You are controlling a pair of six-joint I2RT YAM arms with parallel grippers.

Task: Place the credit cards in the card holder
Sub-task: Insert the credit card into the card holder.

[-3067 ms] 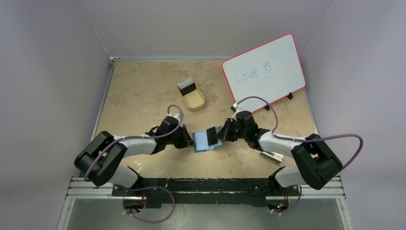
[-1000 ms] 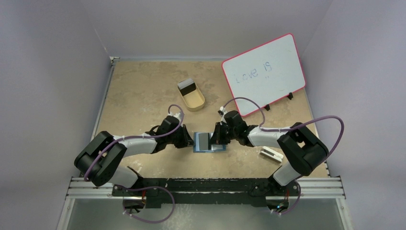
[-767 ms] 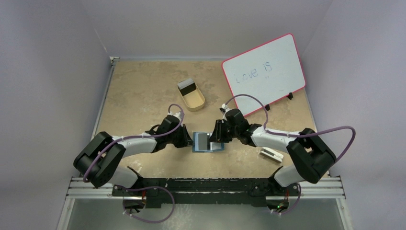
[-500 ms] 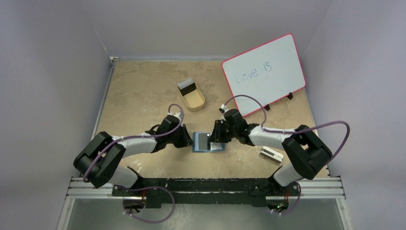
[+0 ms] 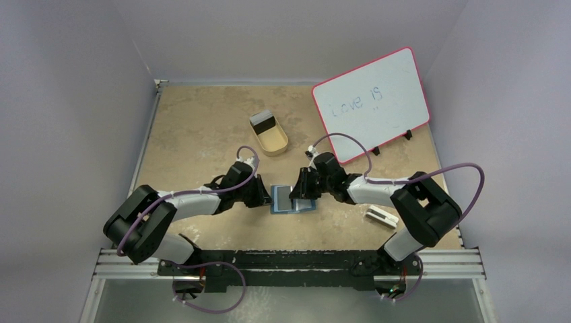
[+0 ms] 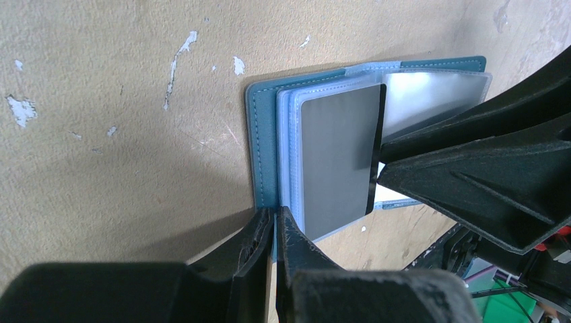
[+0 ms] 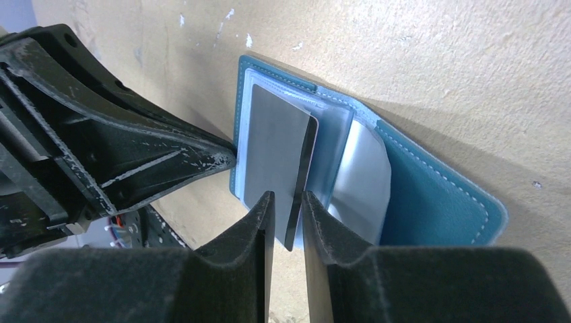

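Observation:
The teal-blue card holder (image 5: 283, 207) lies open on the table between the arms, its clear sleeves facing up (image 6: 262, 148) (image 7: 438, 208). My left gripper (image 6: 275, 219) is shut on the edge of its cover and pins it down. A dark grey credit card (image 6: 337, 155) (image 7: 273, 148) lies mostly inside a sleeve, with its right edge sticking out. My right gripper (image 7: 288, 198) straddles that edge with its jaws a narrow gap apart, and table shows between them. More cards (image 5: 264, 122) stand in the tan tray (image 5: 275, 144).
A whiteboard with a pink rim (image 5: 372, 104) leans at the back right. A white block with a dark slot (image 5: 380, 217) lies near the right arm's base. The two grippers are nearly touching over the card holder.

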